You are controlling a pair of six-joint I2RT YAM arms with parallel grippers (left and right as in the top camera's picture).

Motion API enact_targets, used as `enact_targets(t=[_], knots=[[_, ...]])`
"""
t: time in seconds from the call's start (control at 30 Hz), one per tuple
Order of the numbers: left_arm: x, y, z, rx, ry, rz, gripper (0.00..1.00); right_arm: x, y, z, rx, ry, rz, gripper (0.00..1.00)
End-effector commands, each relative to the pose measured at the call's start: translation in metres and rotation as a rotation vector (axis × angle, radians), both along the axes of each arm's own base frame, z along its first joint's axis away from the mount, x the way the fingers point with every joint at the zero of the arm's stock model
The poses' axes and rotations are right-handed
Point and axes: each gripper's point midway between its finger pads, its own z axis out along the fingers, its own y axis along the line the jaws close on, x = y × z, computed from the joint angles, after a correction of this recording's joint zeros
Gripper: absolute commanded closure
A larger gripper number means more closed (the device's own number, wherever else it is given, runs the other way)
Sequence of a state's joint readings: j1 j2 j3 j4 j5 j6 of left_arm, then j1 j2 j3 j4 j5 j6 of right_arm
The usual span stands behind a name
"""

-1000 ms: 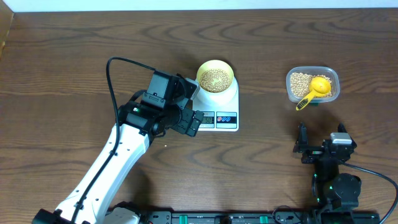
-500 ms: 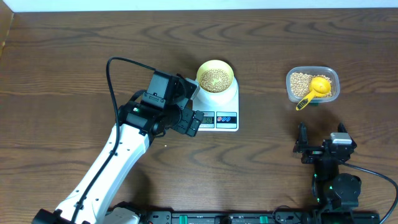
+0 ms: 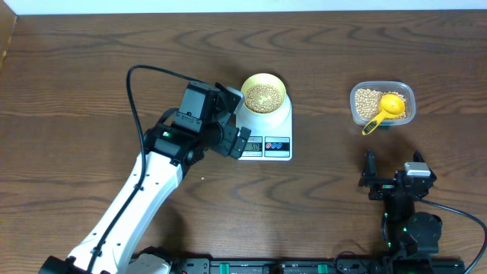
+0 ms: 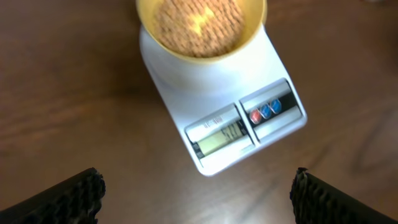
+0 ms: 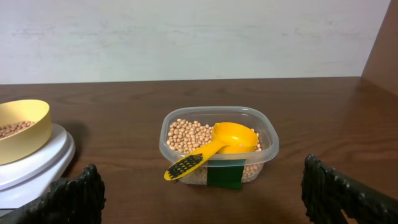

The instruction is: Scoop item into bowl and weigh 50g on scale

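Observation:
The pale-yellow bowl stands on the white scale and holds a layer of tan beans. My left gripper hangs open at the scale's left front corner, with nothing between its fingers. In the left wrist view the bowl, its beans and the scale lie ahead of the open left gripper. My right gripper rests open and empty near the table's front edge. From the right wrist, the right gripper faces a clear tub of beans.
A yellow scoop lies in the clear tub at the back right, its handle sticking out over the front rim. The scoop, the bowl and the scale also show in the right wrist view.
My left gripper has shifted slightly toward the back of the table, closer to the bowl and scale, and its jaws have spread a touch wider. The right arm has not moved.

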State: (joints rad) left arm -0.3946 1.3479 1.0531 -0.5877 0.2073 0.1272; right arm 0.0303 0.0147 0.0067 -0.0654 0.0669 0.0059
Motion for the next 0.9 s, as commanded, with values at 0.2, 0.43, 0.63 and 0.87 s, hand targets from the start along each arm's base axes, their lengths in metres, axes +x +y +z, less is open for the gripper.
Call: enact_targets(t=[0.2,0.43,0.63,0.87], knots=[[0.020,0.087,0.044,0.067,-0.172,0.300,0.02,0.000,-0.002,0.000,-0.015,-0.003,-0.005,0.01],[0.000,0.149,0.077,0.060,-0.251,0.485,0.02,0.000,-0.002,0.000,-0.014,-0.003,-0.005,0.01],[-0.036,0.159,0.096,0.015,-0.365,0.535,0.02,0.000,-0.002,0.000,-0.014,-0.003,-0.005,0.01],[-0.054,0.164,0.090,-0.016,-0.462,0.570,0.02,0.000,-0.002,0.000,-0.014,-0.003,-0.005,0.01]])
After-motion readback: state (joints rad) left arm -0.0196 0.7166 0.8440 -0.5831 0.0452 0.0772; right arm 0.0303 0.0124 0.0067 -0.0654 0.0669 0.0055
